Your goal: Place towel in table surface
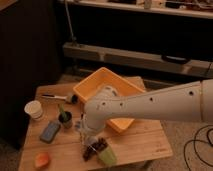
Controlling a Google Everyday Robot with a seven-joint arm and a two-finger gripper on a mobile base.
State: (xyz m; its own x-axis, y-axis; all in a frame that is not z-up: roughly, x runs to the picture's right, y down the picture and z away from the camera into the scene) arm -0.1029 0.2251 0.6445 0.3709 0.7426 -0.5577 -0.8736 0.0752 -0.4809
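My gripper (86,131) hangs over the front middle of the table surface (142,144), a light wooden top with plank grain. The white arm reaches in from the right and crosses over the orange tub. A small blue-grey scrap of cloth, the towel (79,124), shows at the gripper's left side, and the gripper is shut on it. The arm's wrist hides most of the towel. It sits well above the wood, between a dark cup and a dark packet.
The orange tub (95,81) stands at the back middle. A white cup (34,109) is at the left edge, with a flat blue block (50,131) and a dark cup (65,119) beside it. In front lie an orange object (42,160), a dark packet (96,147) and a green object (106,156).
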